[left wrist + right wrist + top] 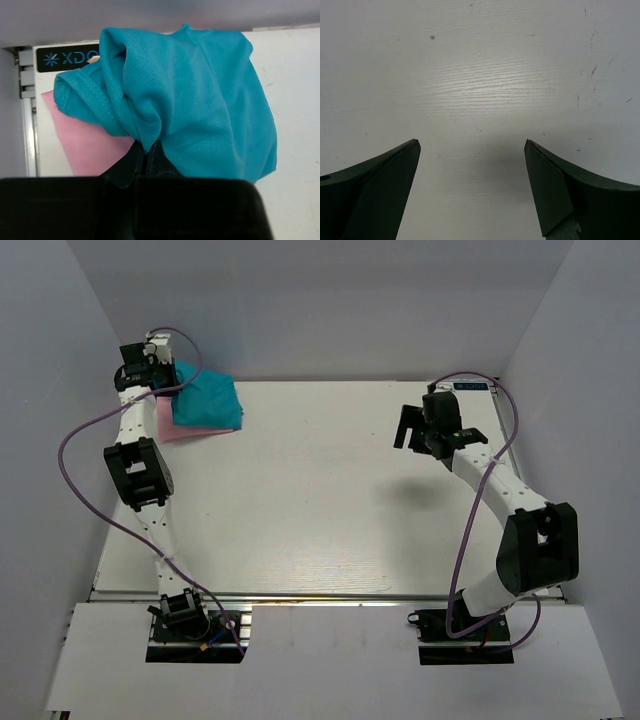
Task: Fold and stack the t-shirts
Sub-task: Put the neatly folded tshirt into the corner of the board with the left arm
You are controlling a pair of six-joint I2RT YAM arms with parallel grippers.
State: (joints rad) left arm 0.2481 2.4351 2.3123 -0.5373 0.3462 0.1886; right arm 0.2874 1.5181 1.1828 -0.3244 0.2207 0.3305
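A teal t-shirt [207,400] lies folded on top of a pink t-shirt [170,423] at the table's far left corner. My left gripper [160,375] is at that corner, shut on a pinched edge of the teal t-shirt [190,100]; the cloth bunches up above the fingers [150,150]. The pink t-shirt [85,145] shows beneath it on the left. My right gripper [408,428] hovers open and empty over the bare table at the right; its two fingers [380,185] are spread wide with only the tabletop between them.
White walls enclose the table on the left, back and right. A black label plate [67,58] sits at the table's far left edge behind the shirts. A purple cable [80,490] runs along the left arm.
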